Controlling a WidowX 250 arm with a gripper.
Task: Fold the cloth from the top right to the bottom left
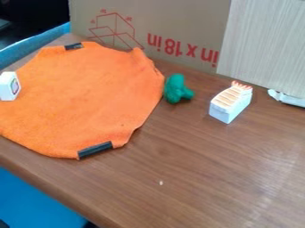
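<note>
From my seat I see the cloth [83, 95] spread out on the left part of the tabletop [208, 178], unfolded, its edge a little rumpled at the upper right. Whether my pincer is apart or together, I cannot tell. I have a white block [10, 86] at the cloth's left side and a green toy [177, 89] just beside its right edge. Farther right I see toy sushi [231, 103], its top striped orange and white. Behind the cloth I make out a cardboard panel [173, 26] with red print.
</note>
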